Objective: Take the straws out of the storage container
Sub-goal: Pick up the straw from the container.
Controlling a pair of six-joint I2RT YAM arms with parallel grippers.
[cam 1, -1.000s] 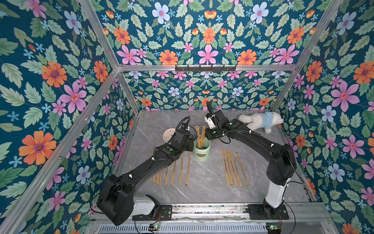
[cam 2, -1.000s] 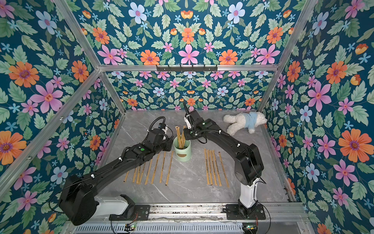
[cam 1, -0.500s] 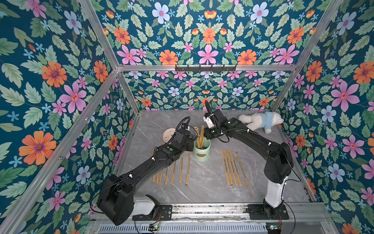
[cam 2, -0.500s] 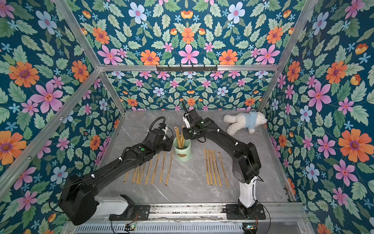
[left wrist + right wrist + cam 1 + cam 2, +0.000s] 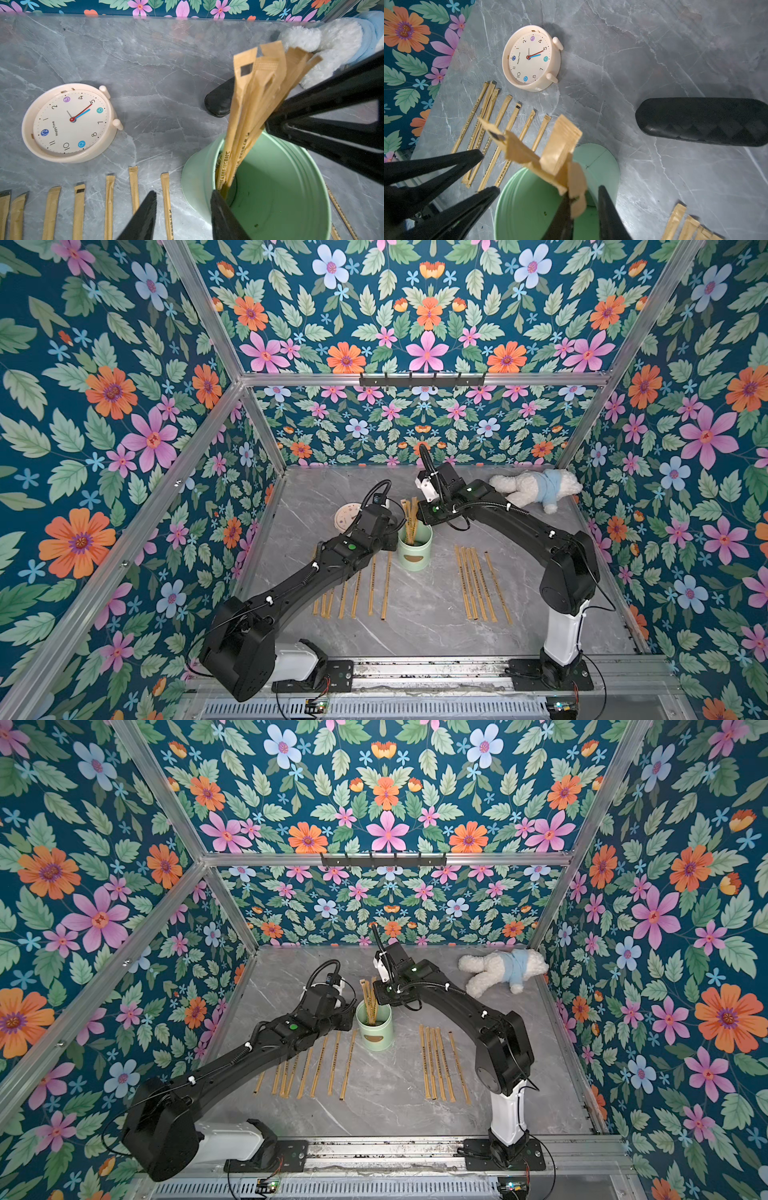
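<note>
Clock (image 5: pixel 345 517) flat, far left of table (image 5: pixel 415 635). Left row of straws (image 5: pixel 387 585) lies near it, partly under left arm (image 5: pixel 316 572). Left gripper (image 5: pixel 184 192) half open – one finger inside storage container (image 5: pixel 414 551) rim, one outside, clamping nothing. Container upright mid-table, standing straws (image 5: pixel 410 522) inside. Right gripper (image 5: pixel 584 190) slightly open around straw top (image 5: pixel 577 202) – no squeeze. Right row of straws (image 5: pixel 473 583), then plush toy (image 5: pixel 536 489).

"HappyTime" and numerals 1 to 12 on the clock (image 5: pixel 70 122); print on the straws (image 5: pixel 245 116) unreadable.
</note>
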